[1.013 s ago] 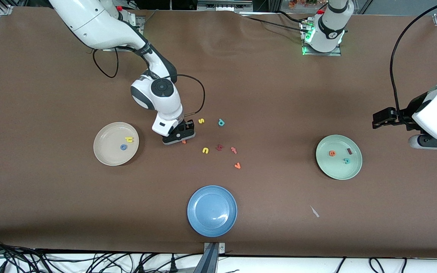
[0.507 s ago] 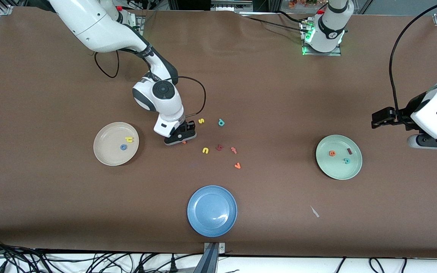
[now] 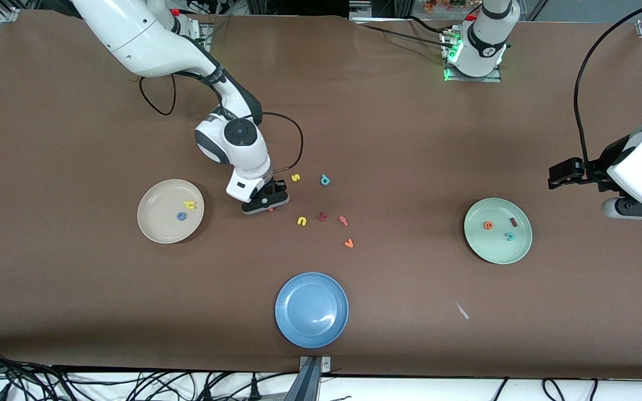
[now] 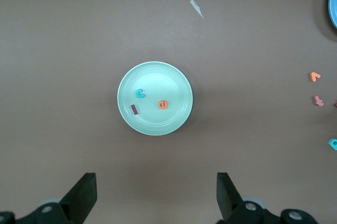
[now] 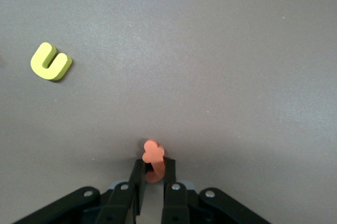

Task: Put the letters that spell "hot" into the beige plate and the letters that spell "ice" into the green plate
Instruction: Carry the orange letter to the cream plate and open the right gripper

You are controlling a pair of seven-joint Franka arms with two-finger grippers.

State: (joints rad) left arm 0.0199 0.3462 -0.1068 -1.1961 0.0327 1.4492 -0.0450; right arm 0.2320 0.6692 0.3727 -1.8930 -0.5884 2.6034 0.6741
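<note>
- Right gripper (image 5: 152,174): I see its jaws clenched on the orange t (image 5: 153,159), down at the desk (image 3: 410,312) between beige plate (image 3: 154,231) and yellow u (image 3: 301,221).
- Beige plate: holds yellow h (image 3: 189,205), blue o (image 3: 181,216).
- Green plate (image 4: 176,121): holds teal c (image 4: 139,93), orange e (image 4: 163,104), dark red i (image 4: 134,109).
- Left gripper (image 4: 155,195): waiting, jaws released, over the desk beside the green plate.

The right gripper (image 5: 153,174) pinches the orange t (image 5: 153,156) between its closed fingertips down at the brown table (image 5: 210,66), with the yellow u (image 5: 50,62) lying well apart.
</note>
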